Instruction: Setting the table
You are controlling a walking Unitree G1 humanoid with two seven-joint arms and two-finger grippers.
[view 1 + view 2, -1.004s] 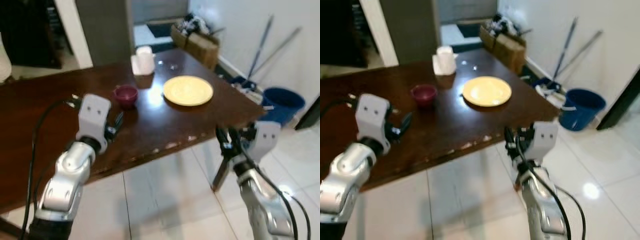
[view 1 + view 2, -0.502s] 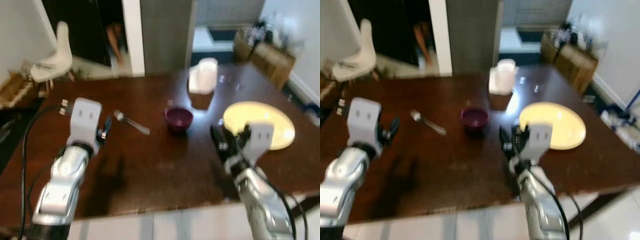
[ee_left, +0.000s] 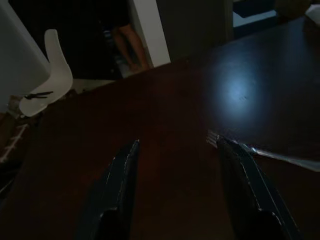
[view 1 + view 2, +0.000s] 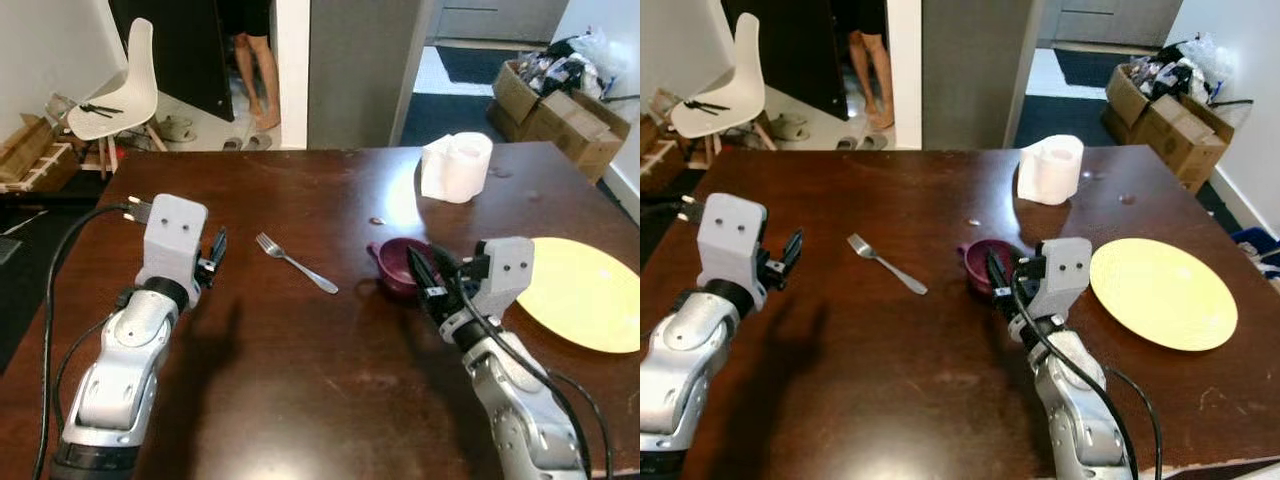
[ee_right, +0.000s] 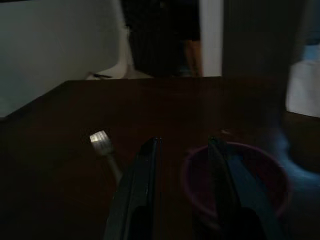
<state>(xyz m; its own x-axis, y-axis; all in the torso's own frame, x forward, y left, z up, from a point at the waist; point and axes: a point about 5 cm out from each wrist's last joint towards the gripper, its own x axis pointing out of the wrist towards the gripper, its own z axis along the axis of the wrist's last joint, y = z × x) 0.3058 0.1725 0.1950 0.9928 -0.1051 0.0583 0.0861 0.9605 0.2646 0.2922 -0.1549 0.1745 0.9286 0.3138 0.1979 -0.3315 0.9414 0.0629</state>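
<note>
Bench (image 4: 890, 400) carries everything. Bowl (image 4: 987, 265) near centre; fork (image 4: 886, 264) on the bench at its 9 o'clock, well apart. Plate (image 4: 1162, 292) at 3 o'clock of bowl, near the bench's right edge. Paper roll (image 4: 1050, 169) at 1 o'clock of bowl, toward the far edge. Right tool (image 4: 998, 283) over the bench just at 6 o'clock of bowl, between fork and plate. Left tool (image 4: 786, 258) above the bench at 9 o'clock of fork, apart from it. Behind the bench: chair (image 4: 722, 85) at 10 o'clock on the floor, person's legs (image 4: 868, 62) at 11 o'clock in the doorway, boxes (image 4: 1165, 110) at 2 o'clock.
</note>
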